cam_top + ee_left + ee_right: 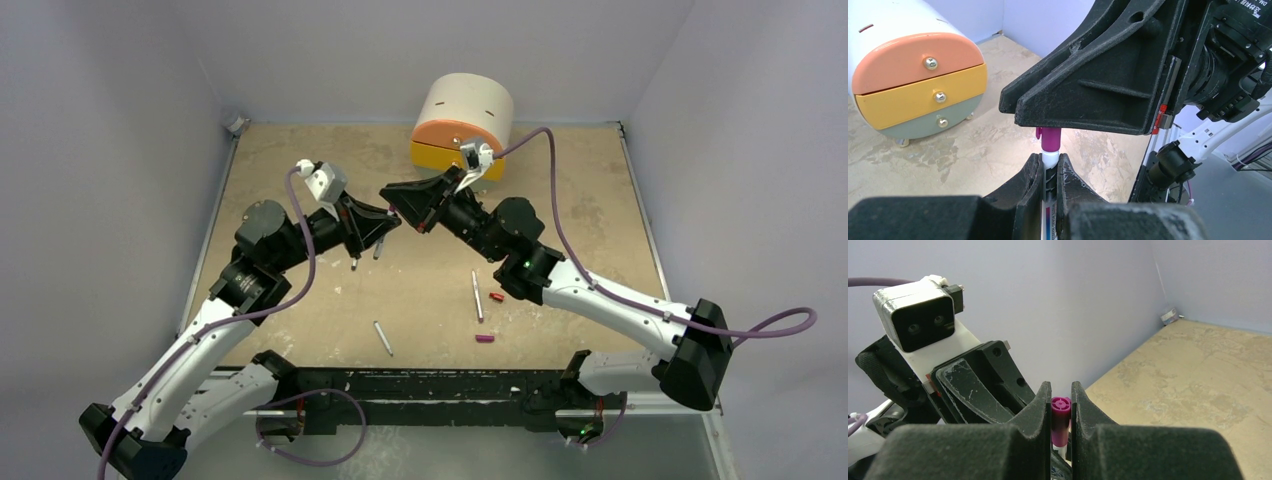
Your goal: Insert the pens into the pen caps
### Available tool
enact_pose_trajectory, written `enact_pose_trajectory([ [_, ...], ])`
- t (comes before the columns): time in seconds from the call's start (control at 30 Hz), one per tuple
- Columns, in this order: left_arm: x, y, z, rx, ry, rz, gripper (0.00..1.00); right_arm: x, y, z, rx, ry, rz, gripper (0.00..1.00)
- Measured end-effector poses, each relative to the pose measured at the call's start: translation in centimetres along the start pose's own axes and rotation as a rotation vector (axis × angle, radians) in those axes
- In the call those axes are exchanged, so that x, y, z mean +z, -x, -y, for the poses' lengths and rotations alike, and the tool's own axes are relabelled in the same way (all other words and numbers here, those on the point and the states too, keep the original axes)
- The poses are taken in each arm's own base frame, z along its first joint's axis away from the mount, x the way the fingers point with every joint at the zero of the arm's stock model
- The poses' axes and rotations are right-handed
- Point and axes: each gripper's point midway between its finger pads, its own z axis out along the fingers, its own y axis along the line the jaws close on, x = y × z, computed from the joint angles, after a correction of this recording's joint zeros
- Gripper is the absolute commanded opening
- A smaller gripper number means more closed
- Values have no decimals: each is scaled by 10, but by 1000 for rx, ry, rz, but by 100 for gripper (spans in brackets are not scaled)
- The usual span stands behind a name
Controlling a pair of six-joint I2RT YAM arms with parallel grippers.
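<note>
Top view: the two arms meet tip to tip above the middle of the tabletop (430,310), but the grip itself is too small to read from up here.
Only from above: a loose pen (383,338) lies near the front, and a second loose pen (477,295) lies just beside the red cap (496,297). A spare magenta cap (484,338) sits close by.
Left wrist view: here is the close-up. The left pincer (1049,159) is clamped on the held pen (1050,165), which stands upright between its fingers.
Meeting point: the magenta cap (1050,140) sits right on the pen's upper end, tucked under the right arm's black body.
Right wrist view: the right pincer (1061,390) is pinching that magenta cap from both sides, its round end facing the camera.
Pen's look: white barrel with printed lettering and a coloured stripe lower down.
Backdrop: a small drawer chest (913,75) with orange, yellow and pale green fronts.
</note>
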Motion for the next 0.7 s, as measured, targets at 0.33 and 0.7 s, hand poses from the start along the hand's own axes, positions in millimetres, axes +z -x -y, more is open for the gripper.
enact_pose_trajectory([
  [0.33,0,-4,-2,13,14,-35,0,-1,-6,3,26,4,16,0],
  [0.7,0,-8,-8,12,46,-67,0,1,-12,9,55,-2,36,0],
])
